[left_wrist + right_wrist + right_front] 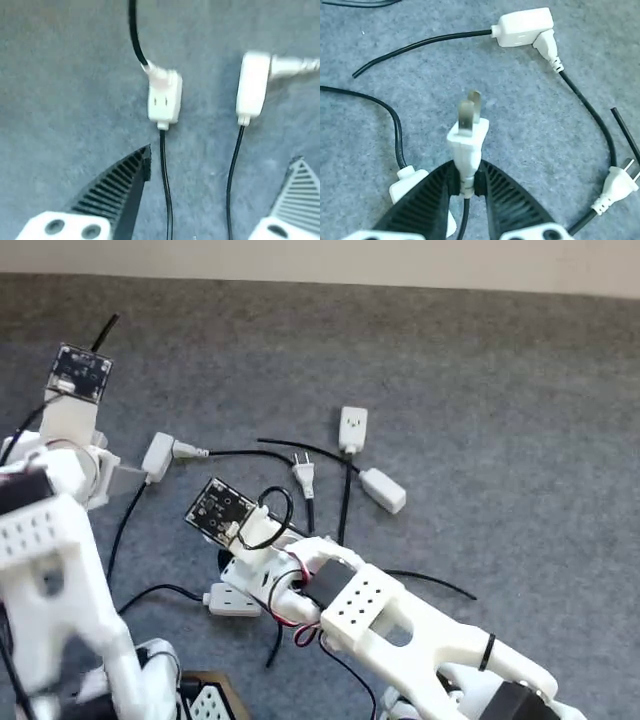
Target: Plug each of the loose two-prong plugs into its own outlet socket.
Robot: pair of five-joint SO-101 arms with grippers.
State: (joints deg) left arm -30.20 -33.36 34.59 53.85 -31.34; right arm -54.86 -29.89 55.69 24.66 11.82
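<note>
High view: looked down from above over the grey carpet (500,380), far enough back to hold both arms (420,625).
Left wrist view: sat low and close, facing past the left gripper (222,155) at an outlet socket (164,102).
Right wrist view: sat close, facing along the right gripper (467,170) and its two-prong plug (466,137).
Shared: high and right wrist views both held the loose plug (303,475).

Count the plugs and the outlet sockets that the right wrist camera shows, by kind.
Plugs: 3 (held plug, loose plug, seated plug)
Outlet sockets: 2 (occupied socket, second socket)
Total: 5
</note>
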